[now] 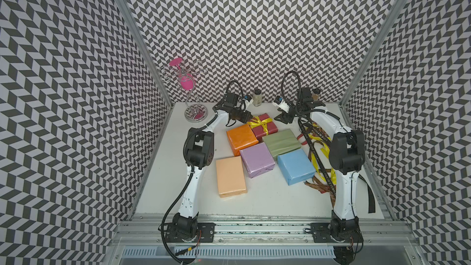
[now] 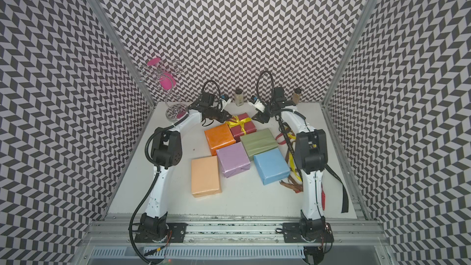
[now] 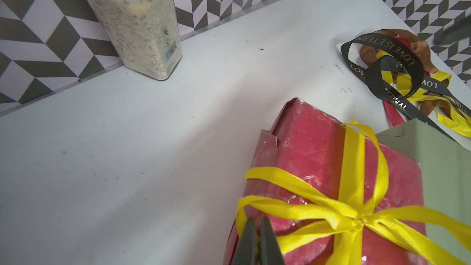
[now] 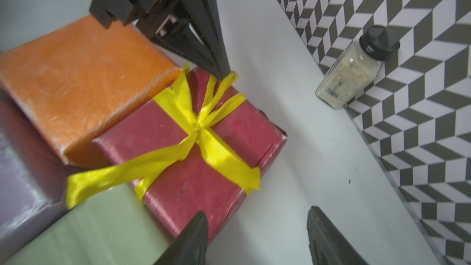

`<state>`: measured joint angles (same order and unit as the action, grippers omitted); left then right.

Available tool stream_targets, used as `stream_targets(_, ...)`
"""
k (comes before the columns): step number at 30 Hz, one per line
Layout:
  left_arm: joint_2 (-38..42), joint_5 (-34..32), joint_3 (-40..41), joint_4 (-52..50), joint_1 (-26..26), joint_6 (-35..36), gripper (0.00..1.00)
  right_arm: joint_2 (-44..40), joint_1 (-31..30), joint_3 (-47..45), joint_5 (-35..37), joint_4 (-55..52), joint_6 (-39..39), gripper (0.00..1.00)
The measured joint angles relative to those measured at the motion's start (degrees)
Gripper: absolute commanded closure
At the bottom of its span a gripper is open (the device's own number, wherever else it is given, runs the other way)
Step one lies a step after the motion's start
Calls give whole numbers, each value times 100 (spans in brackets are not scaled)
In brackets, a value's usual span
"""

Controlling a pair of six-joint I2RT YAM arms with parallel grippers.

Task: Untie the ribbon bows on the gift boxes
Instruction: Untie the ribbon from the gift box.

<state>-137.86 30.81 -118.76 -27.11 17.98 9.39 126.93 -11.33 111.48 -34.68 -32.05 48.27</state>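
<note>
Back of the table (image 1: 254, 205): the dark red box (image 1: 267, 129), the one gift still tied, sits skewed to the table edges, with one corner pointing at the back wall. It touches the orange box (image 1: 242, 138) and the sage green box (image 1: 281, 141).

We see the left gripper (image 1: 251, 118) pressed together on a strand of the yellow ribbon (image 1: 261, 123). That strand runs from the knot out toward the arm's side. In the right wrist view the opposite tail (image 4: 84, 187) lies out long over the sage green box (image 4: 89, 225).

The right gripper (image 4: 257, 215) hangs spread beside the box's corner, holding nothing.

The top views take in the lilac box (image 2: 233, 163), light blue box (image 2: 271, 165) and peach box (image 2: 206, 175), all bare. They sit beside a loose ribbon heap (image 2: 290, 149) next to the right arm.

The left wrist view lets us read the white lettering on the black ribbon (image 3: 397, 54). It also shows the closed fingertips (image 3: 267, 235) at the ribbon's loop.

A pale spice jar (image 4: 351, 72) stands against the back wall.
</note>
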Motion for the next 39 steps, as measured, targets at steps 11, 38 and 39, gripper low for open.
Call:
stream_targets(11, 0, -9, -2, 0, 4, 17, 92, 638, -17, 118, -566, 540, -50, 39)
stream_targets(38, 0, -35, -9, -4, 17, 17, 92, 841, -219, 42, -1071, 470, 402, 53)
stream_targets(39, 0, -37, -9, -4, 20, 20, 92, 839, -229, -11, -1106, 553, 372, 55)
